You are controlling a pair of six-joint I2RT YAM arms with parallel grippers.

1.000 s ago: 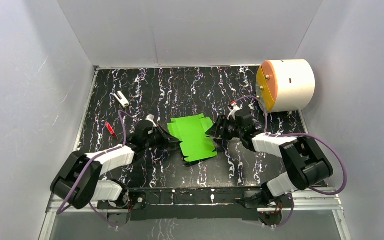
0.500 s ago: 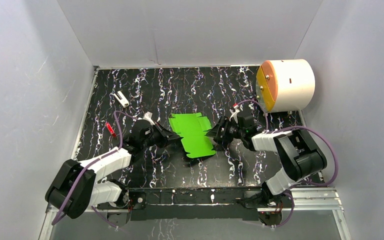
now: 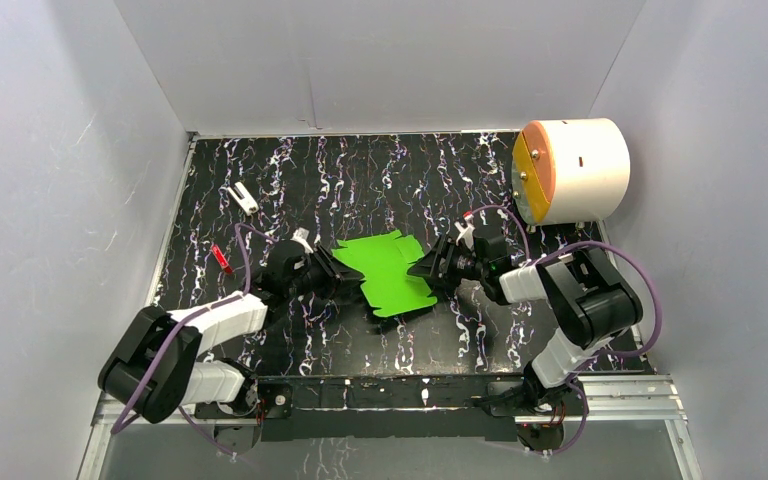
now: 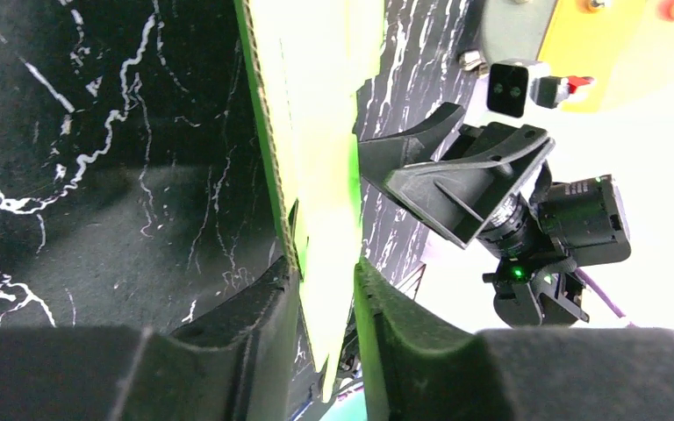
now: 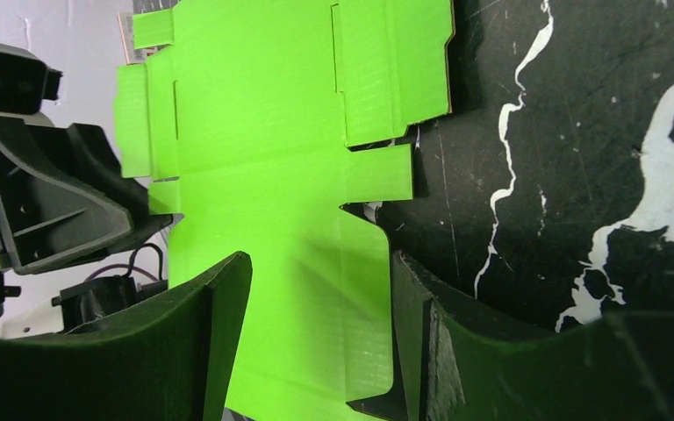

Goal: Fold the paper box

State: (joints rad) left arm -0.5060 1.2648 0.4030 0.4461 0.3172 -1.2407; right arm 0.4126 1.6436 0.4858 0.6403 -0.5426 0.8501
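from above: the paper box (image 3: 385, 275), a flat green die-cut sheet with no wall raised, lies mid-surface (image 3: 360, 170), with the white cylinder (image 3: 580, 165) well apart at 2 o'clock. the left arm (image 3: 215, 318) reaches in from 8 o'clock and the right arm (image 3: 570, 300) from 4 o'clock, so the left jaws meet the sheet's 9 o'clock edge and the right jaws its 3 o'clock edge. a second ago the sheet lay broader and a little nearer the bases, with the left jaws right on it. half a second ago the left arm had drawn back and the sheet looked narrower. now its 9 o'clock side reaches the left jaws again. the right arm's elbow has tucked in toward its base while its jaws stayed at the sheet.

left wrist: the sheet runs edge-on between the two black fingers (image 4: 254, 342), its cut edge against the 9 o'clock one. the left jaws stand only narrowly apart around the card; whether they pinch it or merely bracket it i cannot tell. the right jaws gape beyond, at 3 o'clock.

right wrist: the right jaws stand wide, fingers (image 5: 215, 342) either side of the sheet's near end, closed on nothing. the sheet shows its face, with creases and notched tabs all unfolded.

my reading: the sheet has been shifted, not folded — the first crease is still to come, and a slack left hold would let the card slip.
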